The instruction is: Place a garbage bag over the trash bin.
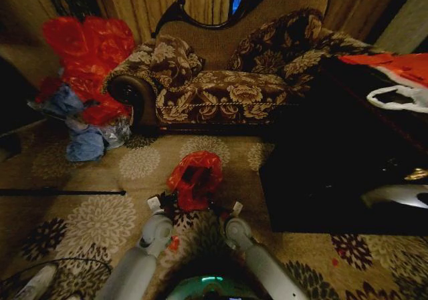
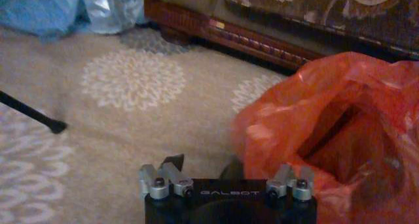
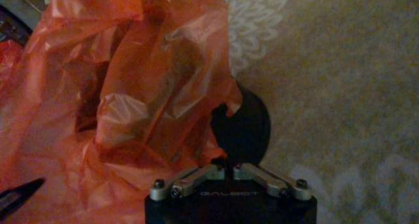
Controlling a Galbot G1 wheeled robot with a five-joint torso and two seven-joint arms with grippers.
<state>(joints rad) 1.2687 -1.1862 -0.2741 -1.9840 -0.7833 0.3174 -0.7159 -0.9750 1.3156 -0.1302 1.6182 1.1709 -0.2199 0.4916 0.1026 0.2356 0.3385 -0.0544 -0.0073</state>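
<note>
Red plastic sits draped over the trash bin (image 3: 244, 131) on the patterned carpet (image 1: 100, 220), directly ahead of both grippers and between them. Beyond it stands a floral sofa (image 1: 227, 79) with a dark wooden frame; to the left of the left gripper (image 2: 199, 167), farther off, a big red plastic heap (image 1: 90, 53) rises above blue and silvery bags (image 1: 83, 139), and a thin black rod (image 1: 63, 192) lies across the carpet on that side. To the right of the right gripper (image 3: 229, 170) a large black low table (image 1: 334, 180) stands close, carrying a white plastic bag (image 1: 401, 98) and something orange-red at its far end. Nothing lies between the grippers and the bin.

The garbage bag (image 1: 195, 176) stands crumpled and puffed, its mouth open upward, covering most of the bin; on the right gripper's side a curved stretch of the bin's black wall is bare below the bag's ragged edge. The left gripper is low at the bag's left flank, its fingers spread apart, one finger right at the plastic. The right gripper is at the bag's right flank, just before the bare black wall, its fingers drawn together; I cannot tell whether any plastic is caught between them
</note>
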